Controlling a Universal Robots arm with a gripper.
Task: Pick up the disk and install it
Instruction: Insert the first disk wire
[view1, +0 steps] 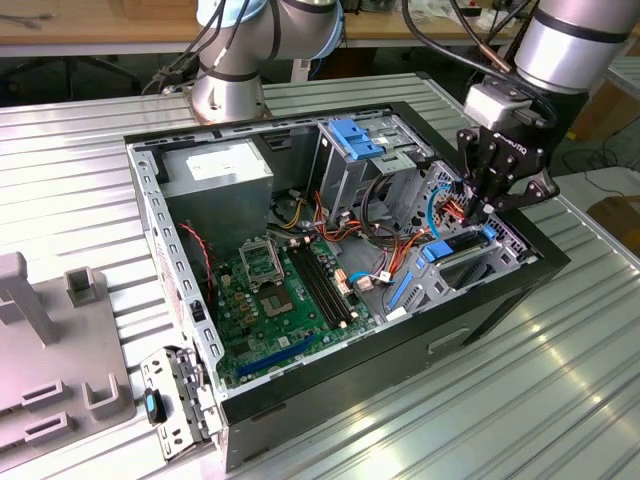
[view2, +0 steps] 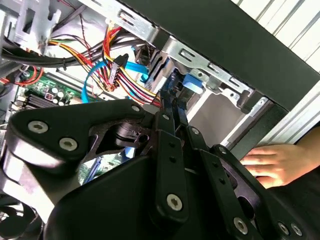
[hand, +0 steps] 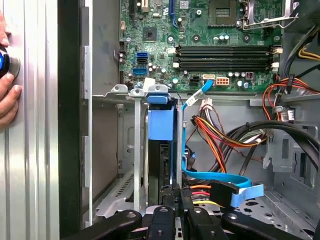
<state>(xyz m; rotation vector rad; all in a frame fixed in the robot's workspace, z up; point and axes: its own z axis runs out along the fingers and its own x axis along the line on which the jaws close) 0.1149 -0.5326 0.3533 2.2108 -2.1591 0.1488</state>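
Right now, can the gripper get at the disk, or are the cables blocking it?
Probably yes. The gripper is already down at the disk, which stands on edge in its bay at the case's corner. The cables and blue ribbon bunch to one side, not across the disk.

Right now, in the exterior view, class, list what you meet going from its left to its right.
Grey fixture → loose metal bracket → motherboard → blue-railed disk → end effector.

The open computer case (view1: 340, 290) lies on the counter (view1: 560, 400), the disk (view1: 462, 252) standing in its bay at the exterior view's right end, the hand (view1: 487, 205) directly above it, the motherboard (view1: 285, 295) toward the exterior view's left.
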